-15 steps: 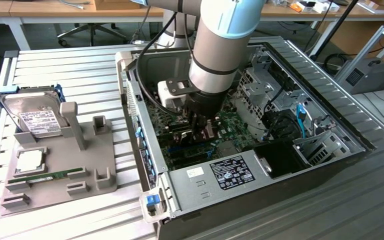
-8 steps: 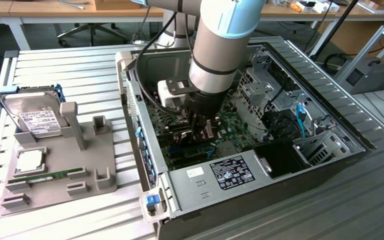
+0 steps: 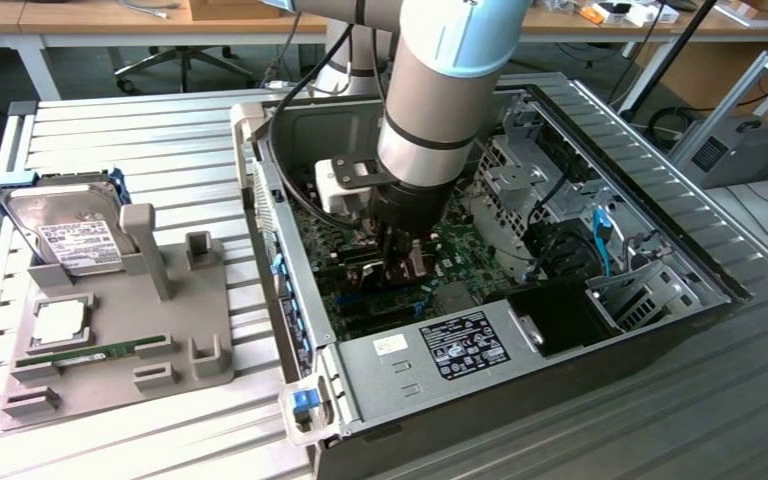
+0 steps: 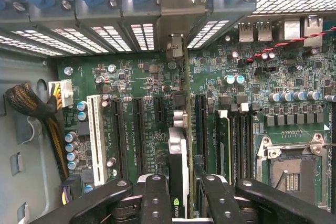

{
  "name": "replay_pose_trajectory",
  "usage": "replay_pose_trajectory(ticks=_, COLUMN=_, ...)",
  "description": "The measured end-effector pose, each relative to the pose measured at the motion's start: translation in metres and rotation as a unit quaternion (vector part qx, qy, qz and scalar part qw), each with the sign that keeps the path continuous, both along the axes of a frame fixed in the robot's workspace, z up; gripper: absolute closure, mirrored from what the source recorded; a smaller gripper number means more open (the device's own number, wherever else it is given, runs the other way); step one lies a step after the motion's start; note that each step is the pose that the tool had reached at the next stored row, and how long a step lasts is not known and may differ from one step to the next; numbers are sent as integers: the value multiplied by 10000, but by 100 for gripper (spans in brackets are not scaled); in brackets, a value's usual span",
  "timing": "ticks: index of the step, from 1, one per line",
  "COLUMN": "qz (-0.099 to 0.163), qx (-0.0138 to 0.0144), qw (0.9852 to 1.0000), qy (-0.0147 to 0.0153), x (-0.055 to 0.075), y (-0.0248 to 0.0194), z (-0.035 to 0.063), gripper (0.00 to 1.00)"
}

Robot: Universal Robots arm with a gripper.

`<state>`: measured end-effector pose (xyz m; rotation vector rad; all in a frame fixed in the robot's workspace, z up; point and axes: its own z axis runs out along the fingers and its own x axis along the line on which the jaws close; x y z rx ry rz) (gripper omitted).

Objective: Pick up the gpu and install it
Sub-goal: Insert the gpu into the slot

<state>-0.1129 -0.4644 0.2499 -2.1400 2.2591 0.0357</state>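
Claw [image 4: 181,192] is clamped on the gpu [image 4: 178,156], held edge-on over the green motherboard [image 4: 142,77] slots inside the case [image 3: 651,200], frame center. Small green logo on the card, reads nvidia.

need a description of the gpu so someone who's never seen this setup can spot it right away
Start at the open computer case and look down at the green motherboard inside. The gpu stands edge-on above the motherboard's expansion slots, clamped between the black fingers of the pincer. Unlike the empty slots beside it, it is a thin upright card, and its silver bracket reaches the case's rear slot openings.
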Motion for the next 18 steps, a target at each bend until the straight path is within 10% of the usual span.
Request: replay_pose_trajectory(ticks=18, qz=0, qx=0, qw=10000, qy=0, x=-23, y=0, z=-16, gripper=73)
